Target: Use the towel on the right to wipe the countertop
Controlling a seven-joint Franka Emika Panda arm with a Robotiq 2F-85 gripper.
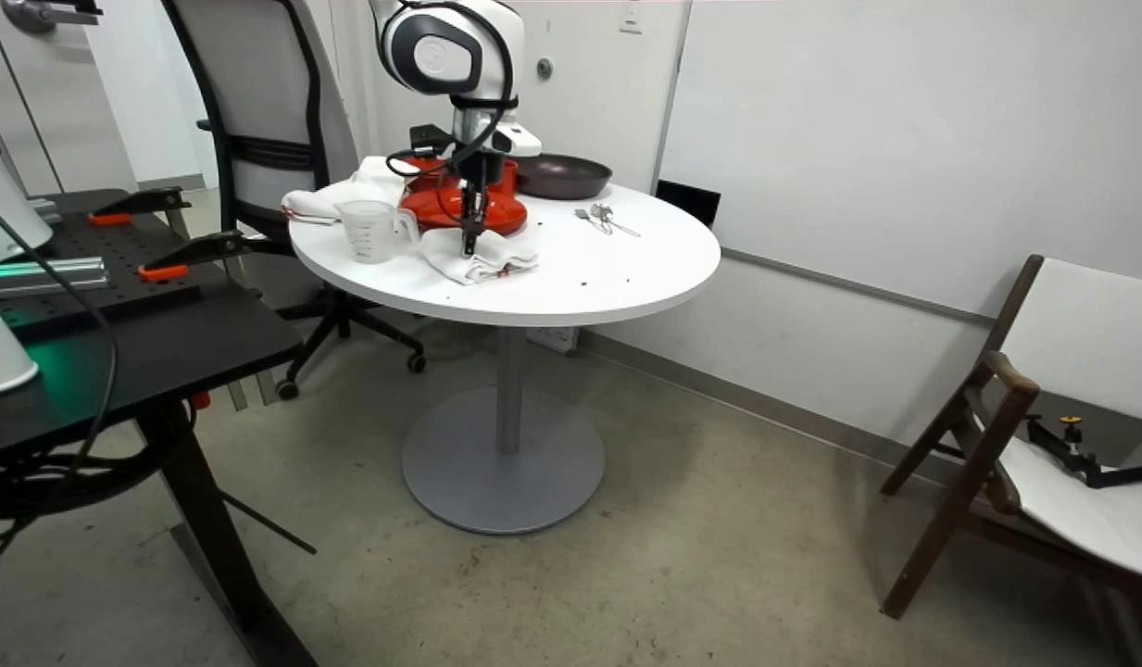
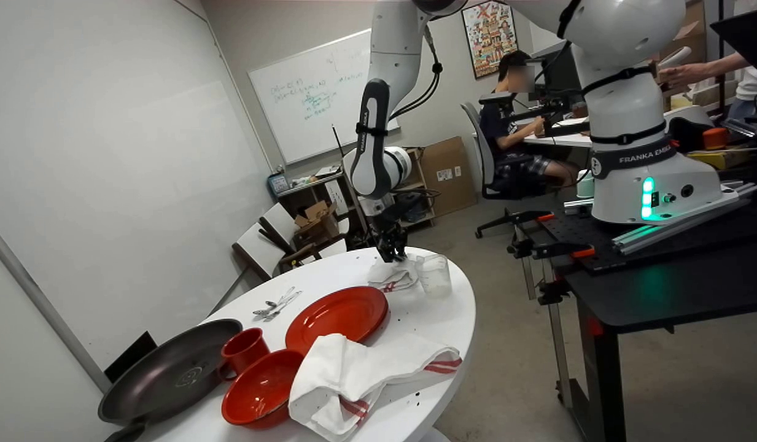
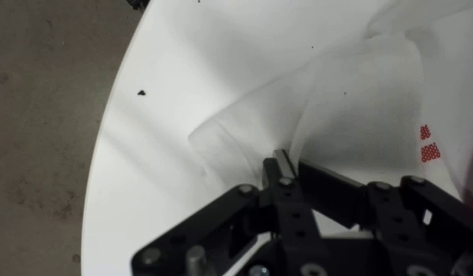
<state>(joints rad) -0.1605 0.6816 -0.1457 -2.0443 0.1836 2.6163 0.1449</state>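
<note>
A small folded white towel with red marks lies on the round white table (image 1: 626, 269), in both exterior views; this towel (image 1: 485, 263) (image 2: 384, 274) also fills the middle of the wrist view (image 3: 359, 111). My gripper (image 1: 470, 248) points down onto it. In the wrist view the gripper (image 3: 294, 160) has its fingertips close together with a fold of the towel pinched between them. The towel still rests on the tabletop. A larger white towel (image 2: 353, 374) with red stripes lies apart, near the red dishes. Dark crumbs (image 3: 141, 92) lie on the tabletop.
A clear measuring cup (image 1: 367, 232) stands right beside the small towel. A red plate (image 2: 336, 314), red bowl (image 2: 261, 393), red mug (image 2: 246, 348) and dark pan (image 2: 175, 380) are grouped on the table. Metal utensils (image 1: 604, 219) lie near the pan. An office chair (image 1: 265, 102) stands behind.
</note>
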